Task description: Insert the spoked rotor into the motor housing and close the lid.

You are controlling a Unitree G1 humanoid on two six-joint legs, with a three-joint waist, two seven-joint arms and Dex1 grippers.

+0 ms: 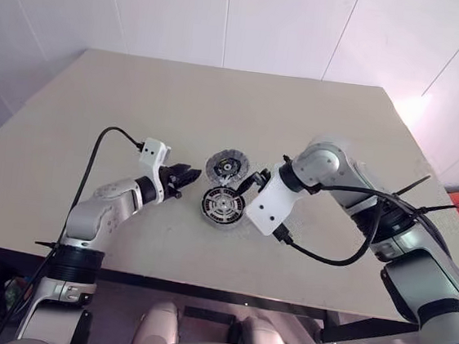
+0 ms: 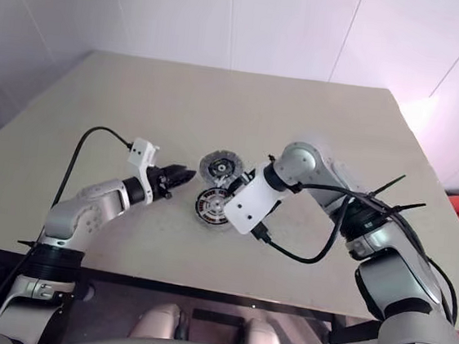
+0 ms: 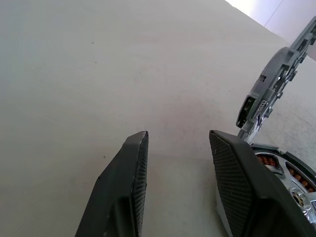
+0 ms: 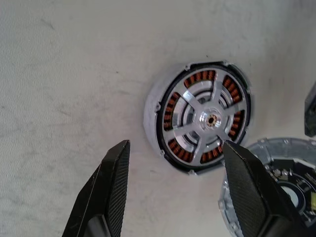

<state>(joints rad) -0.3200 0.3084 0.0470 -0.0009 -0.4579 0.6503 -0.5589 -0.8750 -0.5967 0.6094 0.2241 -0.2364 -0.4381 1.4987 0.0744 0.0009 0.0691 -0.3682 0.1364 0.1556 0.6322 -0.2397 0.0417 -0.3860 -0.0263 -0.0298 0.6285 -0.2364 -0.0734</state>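
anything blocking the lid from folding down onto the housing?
Nothing visible. The spoked rotor already sits in the motor housing, and the lid lies open beside it. The right tool hangs open above the housing, empty; the left tool is off to the side.

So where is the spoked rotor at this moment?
The spoked rotor sits inside the motor housing, near the table's middle, between both grippers, with the opened lid just behind.

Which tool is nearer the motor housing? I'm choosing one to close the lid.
Right. The right tool hangs open just above the motor housing; the left tool sits open beside it, slightly farther.
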